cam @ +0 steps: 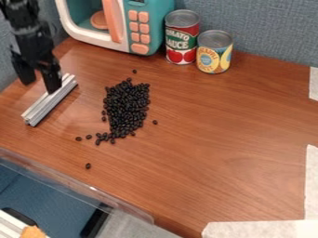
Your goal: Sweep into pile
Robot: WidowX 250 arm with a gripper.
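Observation:
At the upper left hangs the black gripper (39, 87), its two fingers spread apart. The right finger overlaps the upper part of a silvery ridged metal bar (48, 103), while the left finger stands off to the bar's left. The bar lies slanted on the table, its near end toward the lower left. To its right, a dense heap of small black beans (126, 106) stretches from top to bottom, with a short tail at the lower left. A few single beans lie apart, one of them (88, 166) nearer the table's front edge.
A teal and white toy microwave (150, 28) stands at the back, with a tomato sauce can (181, 39) and a yellow can (214, 53) to its right. White tape (261, 228) marks the lower right. A clear plastic rim (81, 186) borders the front-left edge of the table (217, 139).

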